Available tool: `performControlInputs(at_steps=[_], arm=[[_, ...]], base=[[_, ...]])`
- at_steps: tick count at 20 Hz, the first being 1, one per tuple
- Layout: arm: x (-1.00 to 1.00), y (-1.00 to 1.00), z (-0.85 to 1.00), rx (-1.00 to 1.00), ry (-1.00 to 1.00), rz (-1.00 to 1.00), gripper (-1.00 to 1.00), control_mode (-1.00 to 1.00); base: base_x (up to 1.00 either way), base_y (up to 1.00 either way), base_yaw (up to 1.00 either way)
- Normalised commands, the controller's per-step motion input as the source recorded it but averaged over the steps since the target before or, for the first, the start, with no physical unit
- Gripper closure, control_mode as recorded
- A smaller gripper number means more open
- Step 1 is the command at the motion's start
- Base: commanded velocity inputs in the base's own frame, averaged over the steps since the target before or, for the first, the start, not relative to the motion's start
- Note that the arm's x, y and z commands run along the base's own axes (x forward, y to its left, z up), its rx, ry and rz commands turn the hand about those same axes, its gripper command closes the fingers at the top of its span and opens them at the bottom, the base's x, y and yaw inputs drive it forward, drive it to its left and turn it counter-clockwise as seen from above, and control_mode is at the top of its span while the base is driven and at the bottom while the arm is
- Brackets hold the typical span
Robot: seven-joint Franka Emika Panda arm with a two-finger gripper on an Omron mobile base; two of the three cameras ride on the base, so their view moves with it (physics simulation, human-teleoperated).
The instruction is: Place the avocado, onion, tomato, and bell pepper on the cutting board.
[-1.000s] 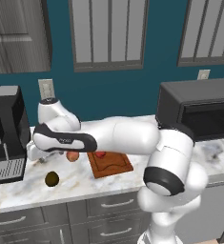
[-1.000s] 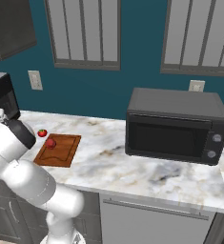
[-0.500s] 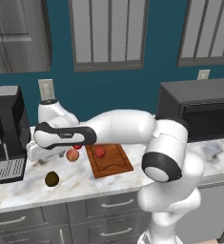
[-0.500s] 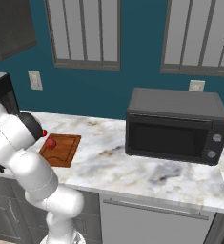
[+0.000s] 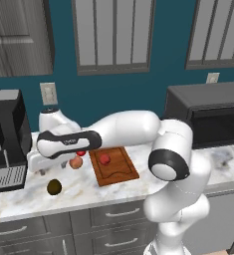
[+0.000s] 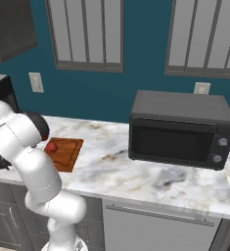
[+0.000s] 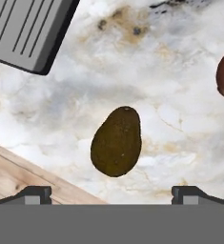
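Avocado point(image 7: 116, 142) on marble — arm stretched left, hand pointing down, fingers point(image 7: 33, 194) spread wide, empty.

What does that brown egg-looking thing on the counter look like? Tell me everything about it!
That is the avocado. It is dark olive-brown, egg-shaped, with a dull, slightly speckled skin, narrower at one end. It lies on its side on the marbled white counter, whole and uncut, with nothing else touching it. In the left base view it sits near the counter's front edge, apart from the cutting board. The open claw hangs above it, a fingertip to either side.
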Motion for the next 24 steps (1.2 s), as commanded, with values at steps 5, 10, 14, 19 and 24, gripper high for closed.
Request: performControlInputs(at_steps=[5, 10, 14, 19, 24], arm=[[0.0, 0.01, -0.13, 0.0, 0.01, -0.03, -1.0, -1.0], [0.0, 0.0, -0.13, 0.0, 0.02, -0.03, -1.0, -1.0], [0.0, 0.0, -0.12, 0.0, 0.02, -0.03, -1.0, -1.0], [0.0, 0.0, -0.14, 0.0, 0.02, -0.03, -1.0, -1.0], [0.0, 0.0, -0.16, 0.0, 0.03, -0.03, -1.0, -1.0]], base=[[0.0, 0.0, 0.0], [0.0, 0.0, 0.0], [0.0, 0.0, 0.0], [0.0, 0.0, 0.0], [0.0, 0.0, 0.0]])
